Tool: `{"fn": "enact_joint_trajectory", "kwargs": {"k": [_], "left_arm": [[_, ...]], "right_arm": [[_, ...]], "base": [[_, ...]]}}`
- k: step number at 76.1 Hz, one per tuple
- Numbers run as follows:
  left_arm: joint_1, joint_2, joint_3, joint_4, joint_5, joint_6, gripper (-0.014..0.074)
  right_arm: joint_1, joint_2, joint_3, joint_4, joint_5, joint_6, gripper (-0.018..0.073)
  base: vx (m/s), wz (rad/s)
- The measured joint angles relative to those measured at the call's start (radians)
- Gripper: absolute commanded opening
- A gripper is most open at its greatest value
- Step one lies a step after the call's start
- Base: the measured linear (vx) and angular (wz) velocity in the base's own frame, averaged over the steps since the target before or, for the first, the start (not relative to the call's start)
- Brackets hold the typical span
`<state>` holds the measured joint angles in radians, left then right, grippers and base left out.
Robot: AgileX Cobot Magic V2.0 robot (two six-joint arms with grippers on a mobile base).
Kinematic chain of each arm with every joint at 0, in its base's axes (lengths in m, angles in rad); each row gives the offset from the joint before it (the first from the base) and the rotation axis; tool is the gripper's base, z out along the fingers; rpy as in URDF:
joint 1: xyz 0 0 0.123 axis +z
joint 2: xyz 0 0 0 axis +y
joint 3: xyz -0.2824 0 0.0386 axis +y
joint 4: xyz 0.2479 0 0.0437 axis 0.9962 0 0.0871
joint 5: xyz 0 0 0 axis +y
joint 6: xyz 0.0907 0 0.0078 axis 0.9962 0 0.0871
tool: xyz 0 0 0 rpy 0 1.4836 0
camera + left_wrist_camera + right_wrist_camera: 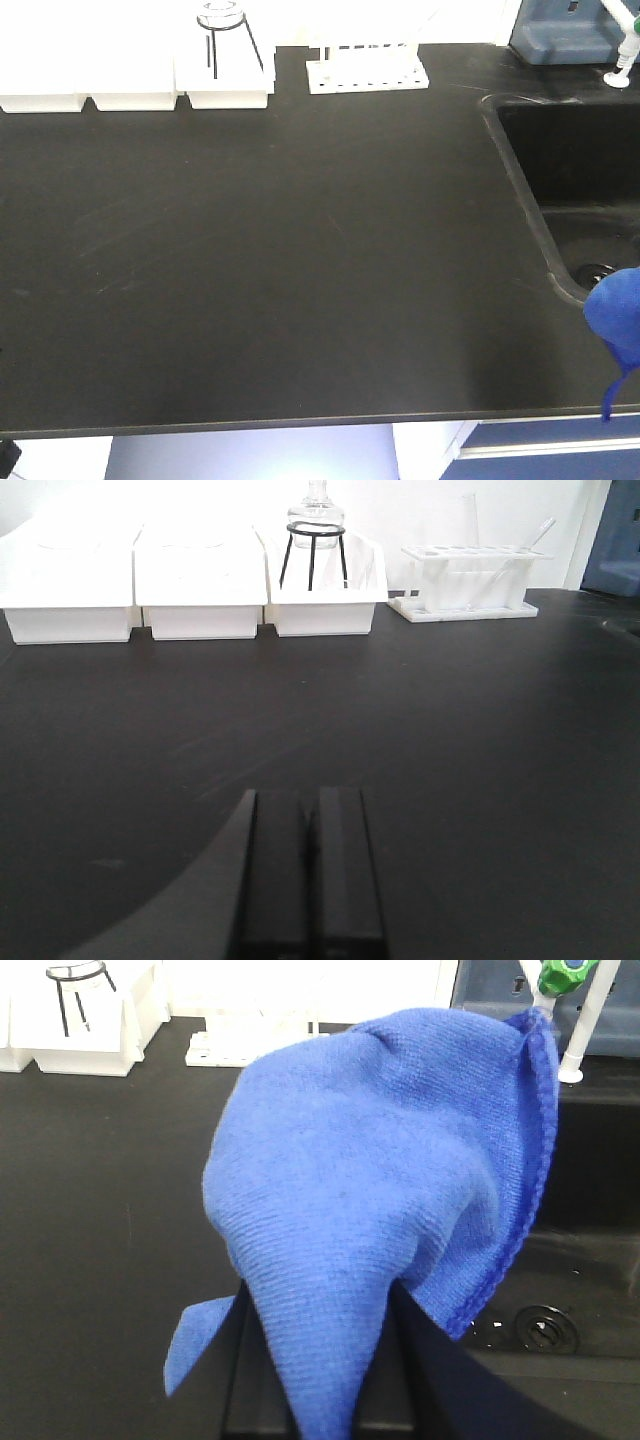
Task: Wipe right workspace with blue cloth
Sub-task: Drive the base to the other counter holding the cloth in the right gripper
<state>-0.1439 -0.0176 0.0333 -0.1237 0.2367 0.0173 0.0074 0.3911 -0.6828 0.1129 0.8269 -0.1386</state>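
The blue cloth (380, 1170) hangs bunched from my right gripper (322, 1360), whose jaws are shut on it. In the front view the cloth (618, 320) shows at the right edge, above the sink's near corner, and the gripper itself is hidden. My left gripper (310, 870) is shut and empty, low over the black counter (480, 740); it just shows at the bottom left corner of the front view.
A black sink (580, 170) with a drain (546, 1328) is sunk into the counter's right side. White bins (130, 75), a flask on a ring stand (222, 20) and a test-tube rack (366, 72) line the back edge. A tap with a green knob (566, 975) stands behind the sink.
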Motion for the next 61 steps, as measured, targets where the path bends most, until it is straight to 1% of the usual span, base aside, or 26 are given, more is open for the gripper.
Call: {"fn": "enact_joint_trajectory", "kwargs": {"k": [17,35,61], "left_arm": [[0.000,0.000,0.000,0.000,0.000,0.000,-0.0006],[0.000,0.000,0.000,0.000,0.000,0.000,-0.0006],[0.000,0.000,0.000,0.000,0.000,0.000,-0.0006]], "right_arm": [[0.000,0.000,0.000,0.000,0.000,0.000,-0.0003],[0.000,0.000,0.000,-0.001,0.000,0.000,-0.0003],[0.000,0.000,0.000,-0.001,0.000,0.000,-0.0003]], "base": [[-0.08,0.03],[-0.19,0.08],[-0.23,-0.19]]}}
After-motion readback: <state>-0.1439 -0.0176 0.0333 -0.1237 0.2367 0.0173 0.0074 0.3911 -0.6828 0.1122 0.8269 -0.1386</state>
